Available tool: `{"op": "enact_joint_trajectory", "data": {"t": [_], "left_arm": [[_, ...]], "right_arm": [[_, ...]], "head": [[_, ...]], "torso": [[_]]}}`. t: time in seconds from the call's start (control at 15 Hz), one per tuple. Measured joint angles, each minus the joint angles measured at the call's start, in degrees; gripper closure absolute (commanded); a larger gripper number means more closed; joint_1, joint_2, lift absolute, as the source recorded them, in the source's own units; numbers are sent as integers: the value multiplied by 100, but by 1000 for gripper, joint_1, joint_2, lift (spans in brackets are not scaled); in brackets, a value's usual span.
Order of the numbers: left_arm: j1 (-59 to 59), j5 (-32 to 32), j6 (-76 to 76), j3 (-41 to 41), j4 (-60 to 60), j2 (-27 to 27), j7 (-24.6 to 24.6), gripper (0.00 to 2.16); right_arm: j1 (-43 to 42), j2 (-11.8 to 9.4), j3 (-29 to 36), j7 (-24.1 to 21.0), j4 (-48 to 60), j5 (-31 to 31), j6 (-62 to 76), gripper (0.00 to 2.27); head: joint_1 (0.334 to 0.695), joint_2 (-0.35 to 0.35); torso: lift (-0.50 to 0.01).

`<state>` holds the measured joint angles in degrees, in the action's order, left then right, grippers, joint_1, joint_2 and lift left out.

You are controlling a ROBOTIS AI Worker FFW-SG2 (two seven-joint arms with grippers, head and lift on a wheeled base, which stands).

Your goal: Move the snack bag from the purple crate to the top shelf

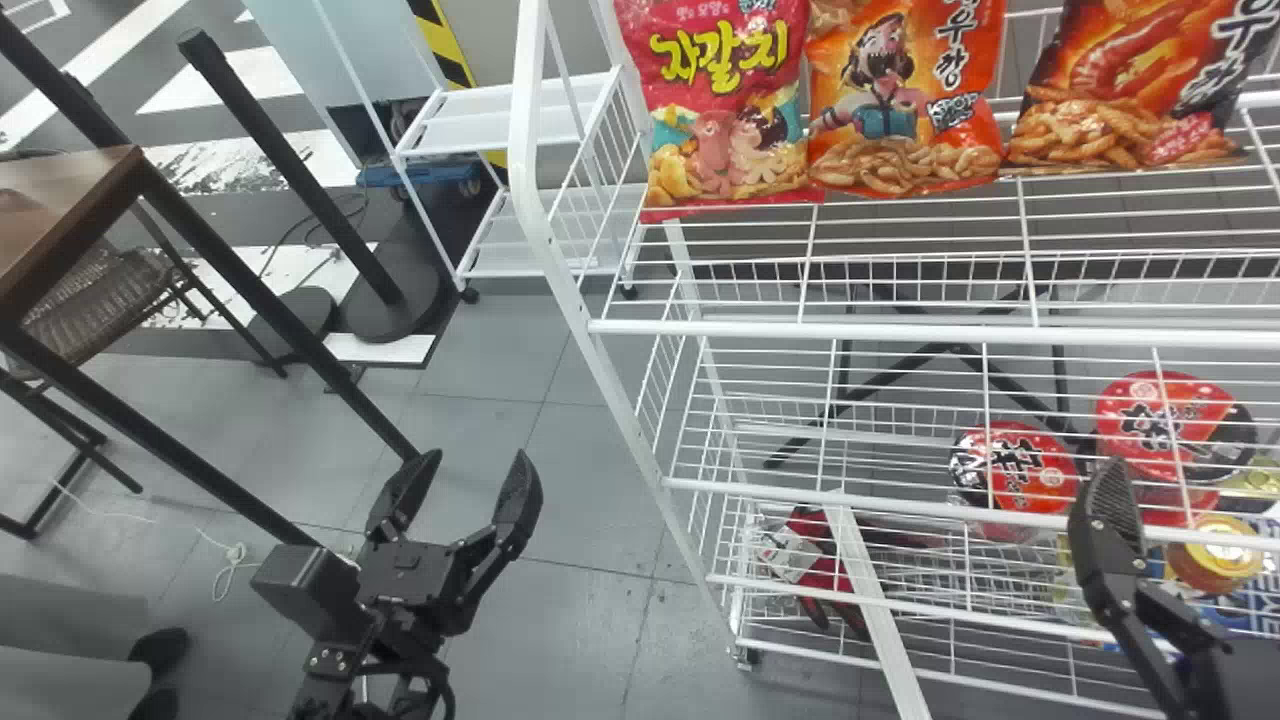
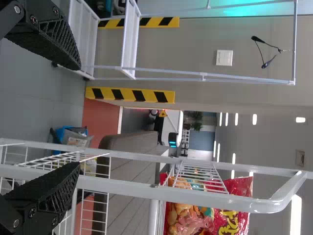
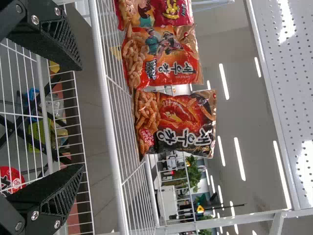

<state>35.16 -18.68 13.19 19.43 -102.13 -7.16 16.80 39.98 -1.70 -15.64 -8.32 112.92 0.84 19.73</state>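
Fingers apart, the left gripper (image 1: 474, 460) is left of the wire rack (image 1: 523, 120); the right gripper (image 1: 1100, 550), also spread, is near right. Three snack bags (image 1: 905, 110) stand on the top shelf (image 1: 900, 331). The head view adds noodle bowls (image 1: 1165, 425) below; the right wrist view, greenery (image 3: 193, 174) beyond.

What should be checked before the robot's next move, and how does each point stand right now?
1. Left gripper open and empty: ok.
2. Right gripper open and empty: ok.
3. Red snack bag, orange snack bag and orange-and-black snack bag all on the top shelf: ok.
4. Both grippers clear of those bags: ok.
5. Right gripper's spare room to the shelf wires: cannot tell.
6. Which bag the task means: cannot tell.
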Motion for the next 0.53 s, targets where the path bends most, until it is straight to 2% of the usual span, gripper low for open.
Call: {"op": "enact_joint_trajectory", "data": {"t": [0.53], "left_arm": [[-55, -22, -15, -20, 70, -81, -18, 130]], "right_arm": [[-132, 84, 0, -3, -126, -123, -246, 110]], "head": [[695, 350]], "torso": [[-191]]}}
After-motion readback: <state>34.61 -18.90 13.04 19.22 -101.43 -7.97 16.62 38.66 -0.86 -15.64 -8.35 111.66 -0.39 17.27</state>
